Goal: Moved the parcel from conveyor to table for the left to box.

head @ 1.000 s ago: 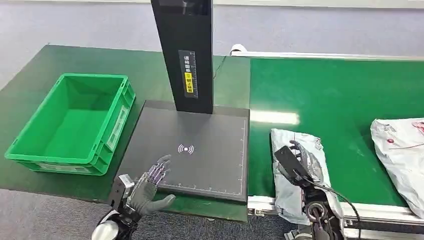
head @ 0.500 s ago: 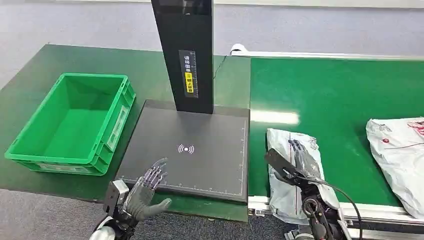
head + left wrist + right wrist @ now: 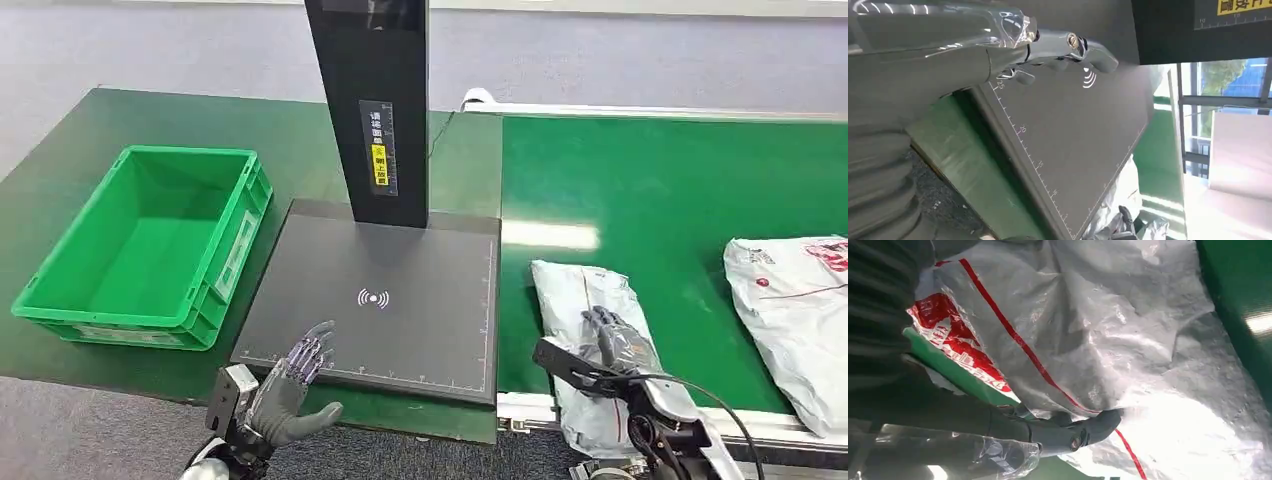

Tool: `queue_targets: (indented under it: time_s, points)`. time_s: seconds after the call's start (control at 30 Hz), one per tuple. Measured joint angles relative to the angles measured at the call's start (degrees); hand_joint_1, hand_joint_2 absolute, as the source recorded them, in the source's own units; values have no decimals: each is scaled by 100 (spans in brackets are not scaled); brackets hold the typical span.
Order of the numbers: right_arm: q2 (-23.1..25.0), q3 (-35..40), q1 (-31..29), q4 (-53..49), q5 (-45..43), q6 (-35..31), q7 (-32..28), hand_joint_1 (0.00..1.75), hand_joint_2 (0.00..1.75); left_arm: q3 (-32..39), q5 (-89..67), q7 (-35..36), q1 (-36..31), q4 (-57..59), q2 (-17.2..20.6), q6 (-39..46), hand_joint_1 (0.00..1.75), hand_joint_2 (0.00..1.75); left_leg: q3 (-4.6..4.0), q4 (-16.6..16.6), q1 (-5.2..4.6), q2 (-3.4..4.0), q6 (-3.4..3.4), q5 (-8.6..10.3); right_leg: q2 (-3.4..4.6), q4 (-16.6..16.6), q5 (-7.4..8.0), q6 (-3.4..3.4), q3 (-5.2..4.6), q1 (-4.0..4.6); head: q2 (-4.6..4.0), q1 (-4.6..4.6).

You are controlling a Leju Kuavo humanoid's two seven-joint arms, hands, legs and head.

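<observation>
Parcel (image 3: 585,350): grey-white crinkled plastic mailer, soft, wrinkled and shiny, lying flat on the green conveyor belt (image 3: 660,190) at its near left corner, just beside the black scanner pad (image 3: 400,300). Its near end hangs a bit over the belt's metal edge. Right wrist view shows the bag (image 3: 1128,340) up close: glossy creased film, thin red line across it, red printed patch with white lettering at one end.

Right hand (image 3: 612,340) rests on top of the parcel, dark fingers (image 3: 600,322) laid out along the bag, touching it. In the wrist view one finger (image 3: 1098,425) presses into the plastic; fingers are apart, not clamped around anything, no real grip visible.

Left hand (image 3: 290,375) hovers at the near edge of the scanner pad, over the green surface (image 3: 120,120), fingers spread and empty, thumb out to the side. Left wrist view shows fingertips (image 3: 1088,50) above the pad (image 3: 1073,140) near its white wireless symbol, ruler ticks along the pad edge.

Green crate (image 3: 150,245) sits on the surface left of the pad, open top. Black scanner column (image 3: 372,100) stands upright at the pad's far edge, with a yellow label. Second parcel (image 3: 790,310), white with red print, lies on the belt well to the right, apart from the first.
</observation>
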Motion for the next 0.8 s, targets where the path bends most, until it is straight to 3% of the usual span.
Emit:
queue_targets:
  time_s: [0.13, 0.17, 0.2, 0.43, 0.8]
  points:
    - [-179, 144, 70, -131, 190, 503, 103, 0, 175, 0, -13, 4, -3, 0, 0, -2, 0, 175, 12, 2, -1, -10, 2, -1, -12, -2, -9, 13, 11, -1, 0, -2]
    - [-252, 186, 97, -184, 216, 641, 98, 9, 175, 0, -13, 11, -5, 0, 0, -2, 0, 175, 17, 2, -1, -16, 7, -5, -19, -2, -13, 17, 19, -1, 0, 0]
    - [-338, 227, 122, -208, 221, 758, 44, 175, 175, -2, -20, 26, -19, 4, 0, -2, 0, 175, 23, 3, -2, -24, 10, -7, -25, -4, -17, 21, 24, -2, 0, -2]
    - [-835, 474, 204, -299, 39, 922, -354, 175, 175, -9, -26, 74, -118, 57, -7, 37, 0, 175, 46, 2, -5, -42, 29, -20, -48, -17, -33, 33, 69, -8, 0, 0]
    - [-983, 546, 329, -376, 15, 512, -116, 175, 175, -9, -9, 94, -77, 55, -4, 59, 0, 175, 62, 2, -8, -45, 47, -34, -51, -31, -42, 49, 96, -15, 0, 0]
